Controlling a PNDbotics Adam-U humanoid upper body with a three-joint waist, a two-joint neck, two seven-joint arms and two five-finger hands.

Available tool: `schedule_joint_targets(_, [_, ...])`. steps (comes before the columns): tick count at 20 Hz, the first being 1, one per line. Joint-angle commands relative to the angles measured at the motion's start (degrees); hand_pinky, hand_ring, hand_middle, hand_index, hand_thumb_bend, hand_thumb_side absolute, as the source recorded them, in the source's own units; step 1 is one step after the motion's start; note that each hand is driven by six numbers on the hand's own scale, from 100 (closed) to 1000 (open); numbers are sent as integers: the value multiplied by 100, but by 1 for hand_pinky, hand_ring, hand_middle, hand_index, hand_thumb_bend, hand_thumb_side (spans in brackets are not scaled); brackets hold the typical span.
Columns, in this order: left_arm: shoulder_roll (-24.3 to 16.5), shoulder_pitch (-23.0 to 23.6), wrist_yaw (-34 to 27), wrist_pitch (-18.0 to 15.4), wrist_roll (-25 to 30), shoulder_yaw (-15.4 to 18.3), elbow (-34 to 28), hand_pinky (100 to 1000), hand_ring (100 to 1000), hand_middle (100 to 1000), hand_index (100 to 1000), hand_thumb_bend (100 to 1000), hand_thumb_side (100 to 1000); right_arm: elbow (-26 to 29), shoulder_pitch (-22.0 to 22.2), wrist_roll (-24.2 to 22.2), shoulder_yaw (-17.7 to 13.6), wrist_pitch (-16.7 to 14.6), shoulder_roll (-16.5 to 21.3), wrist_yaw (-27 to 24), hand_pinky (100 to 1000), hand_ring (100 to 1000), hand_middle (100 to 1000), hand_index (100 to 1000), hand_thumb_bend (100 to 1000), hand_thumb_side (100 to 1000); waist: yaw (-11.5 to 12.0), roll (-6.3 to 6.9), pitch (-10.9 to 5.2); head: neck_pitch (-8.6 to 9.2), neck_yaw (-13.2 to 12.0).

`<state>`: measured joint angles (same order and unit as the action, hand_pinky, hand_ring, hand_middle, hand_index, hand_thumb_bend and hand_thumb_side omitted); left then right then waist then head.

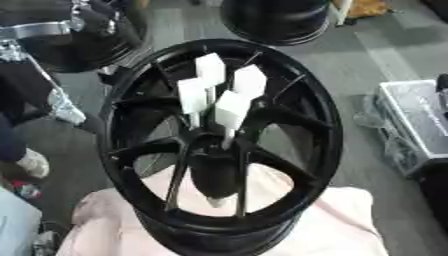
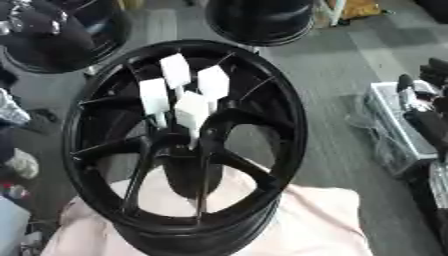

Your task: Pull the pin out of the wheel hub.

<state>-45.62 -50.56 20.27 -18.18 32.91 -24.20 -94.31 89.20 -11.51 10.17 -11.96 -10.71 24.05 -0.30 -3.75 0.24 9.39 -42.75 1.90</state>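
Pins: you have four white block-topped pins standing clustered in the centre of the wheel, stems running down toward the hub; all look seated.
Wheel: black spoked wheel sits mid-view, tilted, its open face toward you.
Support: wheel rests on a pale pink cloth at the near edge.
Right hand: dark hand shows at the right edge, well apart from the wheel; you cannot tell how its fingers stand.
Left hand: shows in part at the top left.
Surroundings: grey floor; two more black wheels beyond.
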Motion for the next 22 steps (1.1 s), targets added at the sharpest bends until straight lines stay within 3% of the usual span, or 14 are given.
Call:
schedule_joint_targets(1, [183, -230, 209, -28, -123, -37, 256, 785, 772, 764, 867, 755, 449, 39, -19, -19, -30, -19, 185, -28, 707, 858, 770, 856, 276, 379, 6, -2, -116, -15, -10])
schedule_joint_targets(13, [1042, -689, 998, -227, -340, -202, 1170, 771, 752, 742, 851, 756, 448, -7, 39, -37, -18, -29, 135, -63, 707, 858, 769, 856, 271, 380, -37, -4, -121, 37, -39])
schedule_joint_targets(22, [1263, -792, 988, -532, -133, -225, 1643, 772, 754, 741, 848, 744, 437, -32, 34, -69, 6, -40, 112, -97, 708, 859, 769, 856, 268, 381, -102, -17, -95, 32, -28])
